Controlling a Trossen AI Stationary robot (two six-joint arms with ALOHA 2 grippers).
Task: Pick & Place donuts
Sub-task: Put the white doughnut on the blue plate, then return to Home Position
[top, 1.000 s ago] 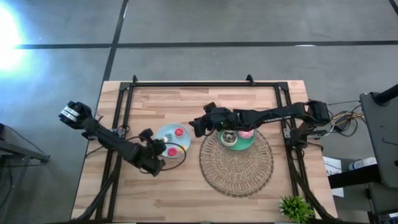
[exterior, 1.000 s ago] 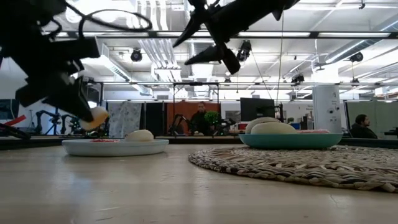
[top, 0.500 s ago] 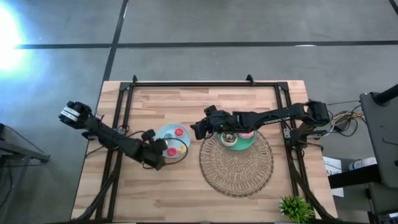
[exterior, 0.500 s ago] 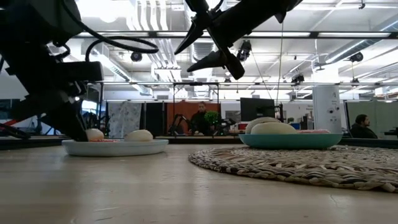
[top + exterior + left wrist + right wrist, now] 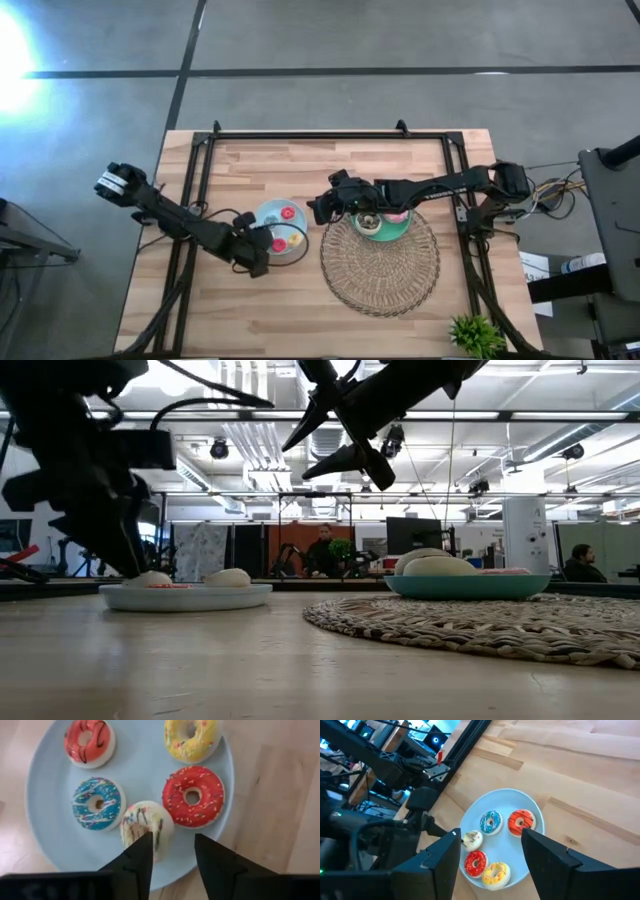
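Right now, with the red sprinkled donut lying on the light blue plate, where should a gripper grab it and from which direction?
Come straight down on the red donut: it lies flat on the light blue plate. Probably pinch across the outer ring, along the line where its sides stand free, since the yellow donut and white speckled donut crowd it.

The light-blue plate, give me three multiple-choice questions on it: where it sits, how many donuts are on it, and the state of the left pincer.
1. Where is the light-blue plate?
A. On the mat
B. On bare wood beside the mat
C. On the floor

2. How many donuts lie on it?
A. Two
B. Five
C. Eight

3. How is the left pincer?
A. Open, empty
B. Shut on the blue donut
C. Out of view

Answers:
1 B: the high view shows it on the table, apart from the mat.
2 B: the left wrist view shows orange, yellow, red, blue and speckled ones.
3 A: its fingers stand apart over the speckled donut, holding nothing.
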